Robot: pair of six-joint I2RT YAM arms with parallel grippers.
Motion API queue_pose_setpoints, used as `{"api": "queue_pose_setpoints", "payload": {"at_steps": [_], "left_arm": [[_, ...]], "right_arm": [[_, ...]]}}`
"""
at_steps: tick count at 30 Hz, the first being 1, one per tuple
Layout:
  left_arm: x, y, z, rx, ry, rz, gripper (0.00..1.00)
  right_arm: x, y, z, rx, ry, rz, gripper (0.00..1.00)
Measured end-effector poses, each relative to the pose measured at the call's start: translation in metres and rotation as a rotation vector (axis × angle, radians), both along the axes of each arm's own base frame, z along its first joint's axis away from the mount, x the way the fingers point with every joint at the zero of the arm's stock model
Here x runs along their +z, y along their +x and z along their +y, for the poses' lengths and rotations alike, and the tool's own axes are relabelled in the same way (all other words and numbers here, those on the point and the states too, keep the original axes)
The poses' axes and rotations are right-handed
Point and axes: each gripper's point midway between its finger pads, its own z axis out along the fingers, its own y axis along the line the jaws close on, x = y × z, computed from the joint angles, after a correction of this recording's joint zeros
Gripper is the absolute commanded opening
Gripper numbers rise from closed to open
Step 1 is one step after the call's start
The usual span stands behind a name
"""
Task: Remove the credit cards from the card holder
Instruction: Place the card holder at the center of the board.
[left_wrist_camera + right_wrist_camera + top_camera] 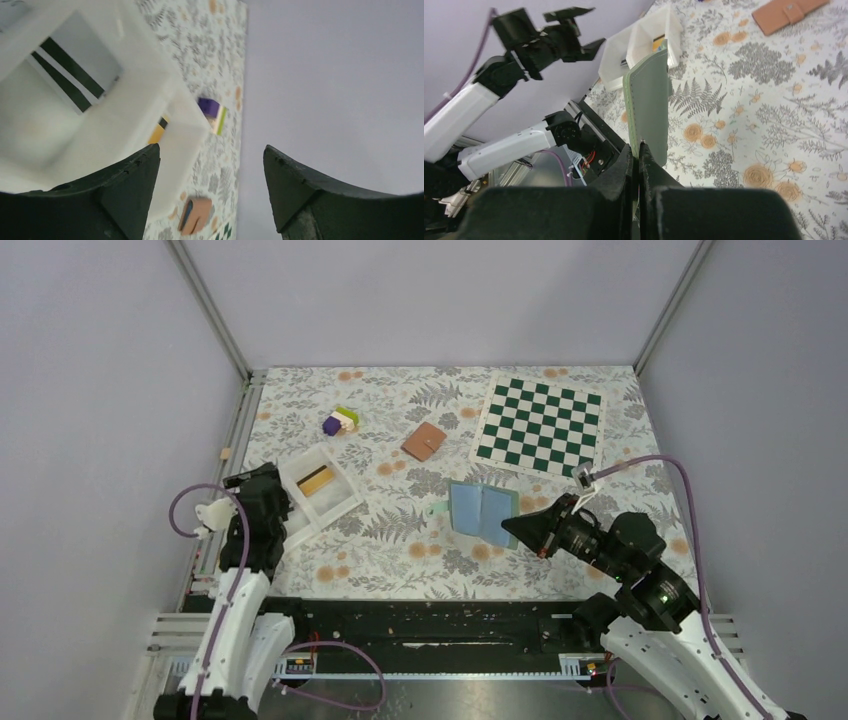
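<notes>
The right claw [638, 150] is pinched shut on the green flap of the open card holder [483, 512], which is held up above the tabletop at centre-right of the top view, its spine roughly up-and-down the frame. The left claw [210, 152] stands wide and empty at the far left, over the white tray [335, 505]. The tray holds one yellow-orange credit card [316, 480] (any left in the holder don't show). The holder is well apart, rightward of the free claw.

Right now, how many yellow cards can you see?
1: the yellow card lies in the white tray on the left. Others may be hidden inside the card holder.
</notes>
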Motion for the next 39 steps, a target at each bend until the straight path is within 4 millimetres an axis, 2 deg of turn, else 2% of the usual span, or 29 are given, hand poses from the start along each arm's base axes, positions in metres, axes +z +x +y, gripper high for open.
{"api": "queue_pose_setpoints", "payload": {"at_steps": [4, 8, 11, 13, 16, 21, 24, 26, 28, 30, 32, 35, 37, 39], "left_arm": [[0.037, -0.011, -0.017, -0.15, 0.076, -0.056, 0.76], [0.085, -0.015, -0.043, -0.364, 0.204, -0.115, 0.76], [0.1, -0.016, -0.064, -0.524, 0.284, -0.123, 0.76], [0.098, -0.015, -0.078, -0.638, 0.33, -0.108, 0.76], [0.078, -0.014, -0.105, -0.86, 0.384, -0.045, 0.75], [0.057, -0.015, -0.141, -1.186, 0.416, 0.034, 0.75], [0.059, -0.027, -0.159, -1.329, 0.481, 0.045, 0.76], [0.071, -0.041, -0.187, -1.464, 0.564, 0.014, 0.76], [0.081, -0.053, -0.208, -1.56, 0.637, -0.036, 0.76], [0.08, -0.057, -0.214, -1.593, 0.694, -0.047, 0.76], [0.07, -0.055, -0.21, -1.583, 0.734, -0.027, 0.76], [0.052, -0.058, -0.205, -1.586, 0.744, 0.024, 0.76], [0.048, -0.058, -0.201, -1.574, 0.755, 0.037, 0.76], [0.049, -0.058, -0.198, -1.556, 0.771, 0.038, 0.76]], "right_arm": [[-0.019, 0.003, 0.004, -0.005, -0.008, 0.084, 0.0], [-0.036, 0.009, 0.004, -0.036, -0.04, 0.164, 0.0], [-0.052, 0.015, 0.0, -0.082, -0.08, 0.209, 0.0], [-0.064, 0.02, -0.002, -0.106, -0.107, 0.241, 0.0], [-0.091, 0.031, -0.007, -0.152, -0.174, 0.322, 0.0], [-0.133, 0.05, -0.027, -0.246, -0.291, 0.454, 0.0], [-0.152, 0.063, -0.047, -0.31, -0.328, 0.537, 0.0], [-0.165, 0.07, -0.06, -0.342, -0.351, 0.603, 0.0], [-0.177, 0.073, -0.072, -0.36, -0.374, 0.668, 0.07], [-0.183, 0.076, -0.08, -0.366, -0.396, 0.706, 0.14], [-0.186, 0.08, -0.087, -0.365, -0.424, 0.728, 0.22], [-0.185, 0.085, -0.094, -0.355, -0.467, 0.738, 0.48], [-0.182, 0.089, -0.1, -0.362, -0.501, 0.73, 0.55], [-0.176, 0.091, -0.108, -0.39, -0.54, 0.715, 0.58]]}}
